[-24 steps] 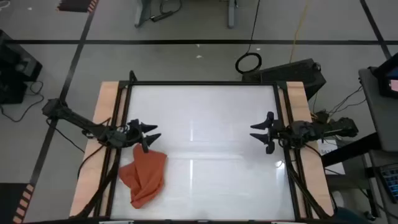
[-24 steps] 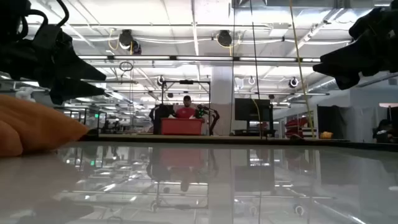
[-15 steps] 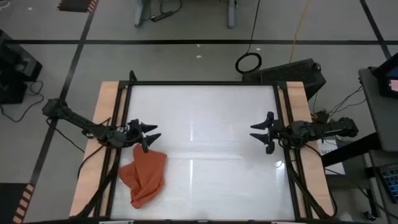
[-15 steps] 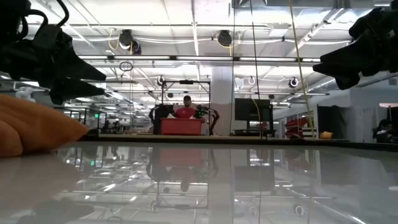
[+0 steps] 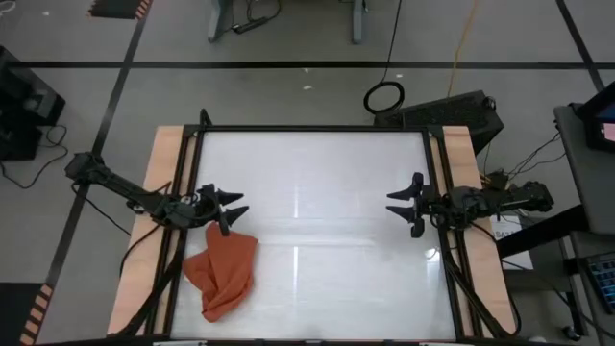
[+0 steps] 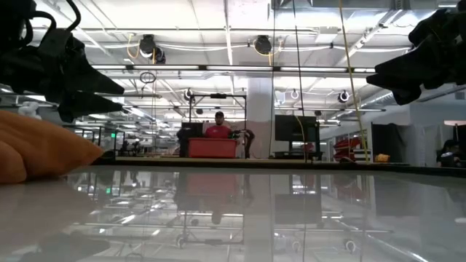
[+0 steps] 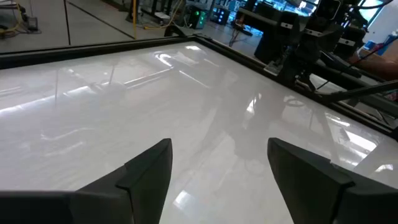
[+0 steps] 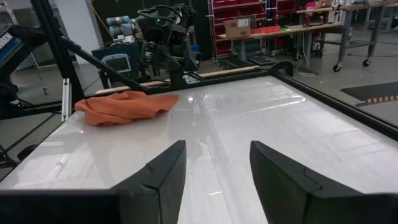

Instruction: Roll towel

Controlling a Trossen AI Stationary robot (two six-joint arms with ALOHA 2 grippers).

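Note:
The rust-orange towel (image 5: 223, 273) lies crumpled in a loose heap on the white tabletop near the left near corner; it also shows in the right wrist view (image 8: 124, 106) and at the left of the low view (image 6: 40, 153). My left gripper (image 5: 233, 206) hovers open just beyond the towel's far end, above the table, fingers pointing toward the table's right. My right gripper (image 5: 396, 205) is open and empty at the table's right side, fingers pointing toward the left. In the left wrist view my left gripper (image 7: 217, 168) has only bare table between its fingers.
A dark frame (image 5: 307, 129) edges the white tabletop, with wooden strips (image 5: 163, 183) along the left and right sides. The middle of the table (image 5: 317, 231) is bare. A person (image 6: 217, 129) stands far off in the room behind.

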